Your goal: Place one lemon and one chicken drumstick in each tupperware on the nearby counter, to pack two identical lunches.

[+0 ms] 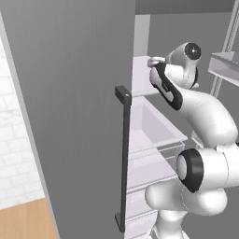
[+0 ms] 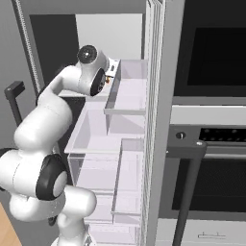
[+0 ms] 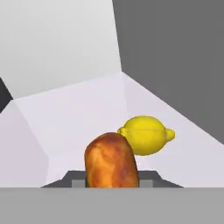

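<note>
A browned chicken drumstick [image 3: 111,162] stands at the bottom middle of the hand view, with my gripper [image 3: 111,180] shut on it; a dark fingertip [image 3: 151,178] shows at each side of it. Just behind it and to the right, a yellow lemon [image 3: 146,134] lies on the white fridge shelf [image 3: 78,118], touching or nearly touching the drumstick. In the base views my arm reaches up into the open fridge, its hand [image 1: 156,63] at an upper shelf. The tupperware and the counter are out of view.
The grey fridge door [image 1: 70,116] with its dark vertical handle [image 1: 124,154] stands open to my left. Clear drawers and shelves [image 2: 103,129] sit below the hand. A black wall oven [image 2: 211,53] is at the right, behind the right fridge door's dark handle.
</note>
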Robot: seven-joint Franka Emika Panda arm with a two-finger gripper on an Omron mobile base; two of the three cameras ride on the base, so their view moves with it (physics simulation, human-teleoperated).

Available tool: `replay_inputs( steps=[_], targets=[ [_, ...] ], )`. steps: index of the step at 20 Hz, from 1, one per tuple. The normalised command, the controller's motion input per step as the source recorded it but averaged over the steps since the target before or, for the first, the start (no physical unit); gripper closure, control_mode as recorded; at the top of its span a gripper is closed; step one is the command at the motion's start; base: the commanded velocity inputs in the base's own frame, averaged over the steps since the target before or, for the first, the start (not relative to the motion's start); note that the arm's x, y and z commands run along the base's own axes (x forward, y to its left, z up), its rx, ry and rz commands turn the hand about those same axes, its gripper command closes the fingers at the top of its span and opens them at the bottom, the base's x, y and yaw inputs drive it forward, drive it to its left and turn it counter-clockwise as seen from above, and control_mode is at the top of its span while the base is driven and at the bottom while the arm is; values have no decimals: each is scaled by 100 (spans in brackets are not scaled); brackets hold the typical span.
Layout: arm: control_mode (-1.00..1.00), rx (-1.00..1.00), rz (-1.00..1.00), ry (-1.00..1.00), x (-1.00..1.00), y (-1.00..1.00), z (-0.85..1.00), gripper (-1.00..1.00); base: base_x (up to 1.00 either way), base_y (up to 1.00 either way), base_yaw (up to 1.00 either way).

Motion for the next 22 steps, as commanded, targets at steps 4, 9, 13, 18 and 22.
replay_inputs(
  steps=[4, 9, 13, 18, 22],
  targets=[
    [-100, 0, 3, -42, -100, 1, 84, 100, 0, 0, 0],
    [-100, -3, 5, -10, -100, 0, 20, 100, 0, 0, 0],
    [-100, -15, 9, 3, -100, 0, -22, 100, 0, 0, 0],
    [-100, -30, 10, 26, -100, 19, -79, 100, 0, 0, 0],
    [-100, -50, 17, 55, -89, 83, -90, 100, 0, 0, 0]
  ],
)
